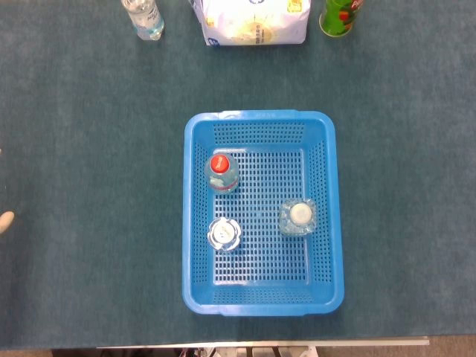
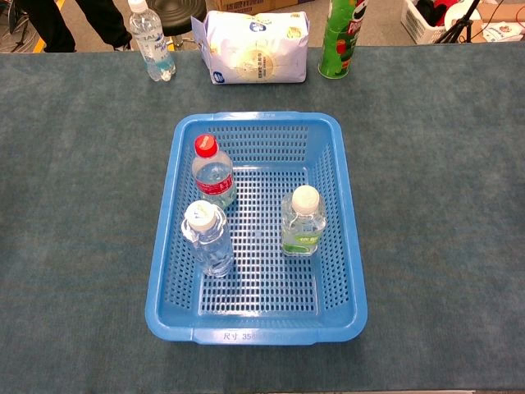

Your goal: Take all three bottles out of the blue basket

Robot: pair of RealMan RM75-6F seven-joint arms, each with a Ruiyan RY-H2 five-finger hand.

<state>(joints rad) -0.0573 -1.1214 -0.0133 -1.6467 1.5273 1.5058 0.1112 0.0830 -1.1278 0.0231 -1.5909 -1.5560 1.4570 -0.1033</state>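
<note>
Three bottles upright in the blue basket (image 2: 353, 238)

Red-capped bottle (image 2: 213, 174) at back left, clear bottle (image 2: 206, 238) just before it, white-capped bottle (image 2: 303, 222) right.

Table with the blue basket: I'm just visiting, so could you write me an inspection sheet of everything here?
Surface: dark teal cloth-covered table, flat.
Job's things: blue perforated plastic basket holds three upright bottles, none out yet: red-capped clear bottle, clear bottle with pale cap, white-capped bottle with green label.
Clutter: along the far edge, a clear water bottle, a white printed bag and a green snack tube.
Hands: pale tip at the head view's left edge, possibly the left hand; its state is unclear. Right hand not seen.
Cables: nothing seen.
Surroundings: black stool and white crate beyond the table.
</note>
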